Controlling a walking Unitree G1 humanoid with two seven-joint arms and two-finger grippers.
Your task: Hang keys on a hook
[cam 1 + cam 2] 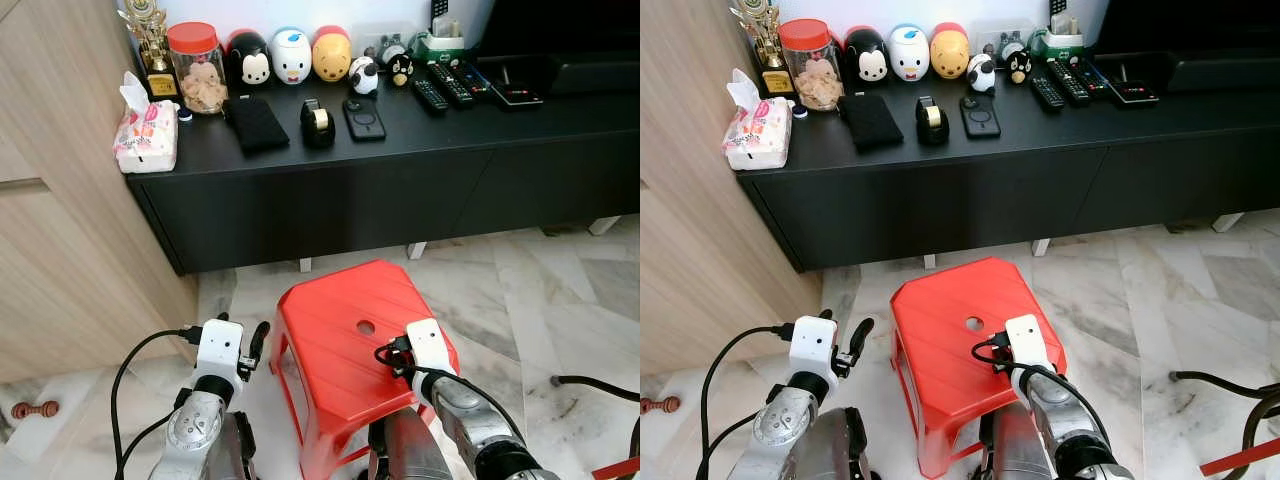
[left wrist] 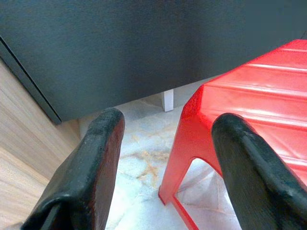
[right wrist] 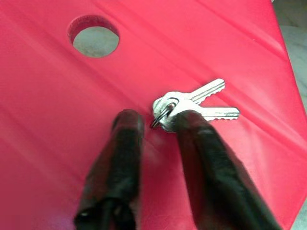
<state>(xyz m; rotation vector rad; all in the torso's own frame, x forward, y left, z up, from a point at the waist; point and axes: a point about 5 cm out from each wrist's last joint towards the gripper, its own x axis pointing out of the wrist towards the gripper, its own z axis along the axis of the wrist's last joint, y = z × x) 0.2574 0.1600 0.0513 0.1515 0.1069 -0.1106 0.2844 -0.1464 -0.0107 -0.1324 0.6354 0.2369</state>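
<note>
Two silver keys (image 3: 201, 103) on a ring lie flat on the seat of a red plastic stool (image 1: 340, 330), near its round hole (image 3: 94, 40). My right gripper (image 3: 157, 120) is down on the seat with its black fingers (image 3: 125, 148) a little apart on either side of the key ring. One fingertip overlaps the key heads, and the keys still rest on the stool. In the eye views the right wrist (image 1: 428, 350) sits over the stool's right side. My left gripper (image 2: 168, 124) is open and holds nothing, low beside the stool's left edge (image 1: 257, 345).
A long black cabinet (image 1: 350, 200) stands just behind the stool and carries a jar, a tissue pack, figurines, a tape dispenser, a phone and remotes. A wooden panel (image 1: 60, 200) lines the left. A black cable (image 1: 590, 385) lies on the marble floor at right.
</note>
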